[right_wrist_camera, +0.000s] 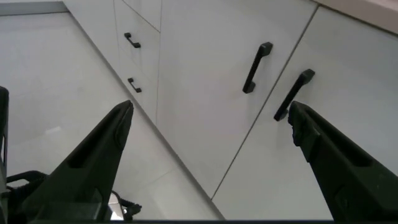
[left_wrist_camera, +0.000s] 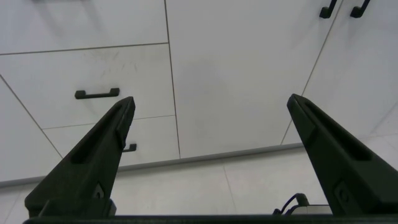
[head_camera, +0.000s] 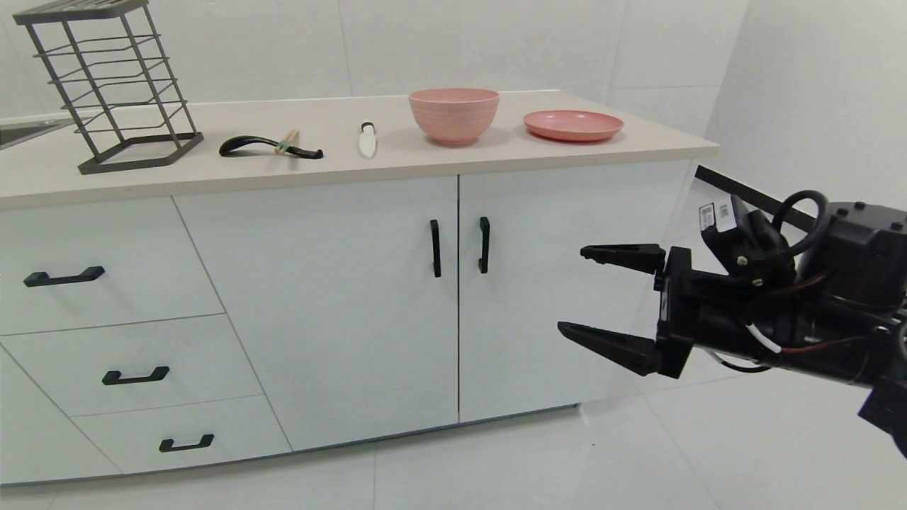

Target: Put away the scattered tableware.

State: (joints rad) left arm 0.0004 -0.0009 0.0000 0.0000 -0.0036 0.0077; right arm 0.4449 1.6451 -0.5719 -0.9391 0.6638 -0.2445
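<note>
On the beige countertop [head_camera: 510, 156] stand a pink bowl [head_camera: 453, 113] and, to its right, a flat pink plate [head_camera: 572, 125]. Left of the bowl lies a small white utensil with a black end [head_camera: 367, 140]. Farther left, a black spoon [head_camera: 244, 145] lies with a pair of wooden chopsticks [head_camera: 288, 140] across its handle. My right gripper [head_camera: 571, 289] hangs open and holds nothing, below counter height, in front of the right cabinet door. It is also open in its wrist view [right_wrist_camera: 210, 106], facing the door handles [right_wrist_camera: 256, 66]. My left gripper [left_wrist_camera: 210, 99] is open and holds nothing, facing the drawers.
A black wire rack [head_camera: 113, 85] stands at the counter's left end, beside a sink edge [head_camera: 28, 129]. Below are two shut cabinet doors with black handles [head_camera: 435, 248] and several shut drawers [head_camera: 64, 276]. White tiled floor lies in front and to the right.
</note>
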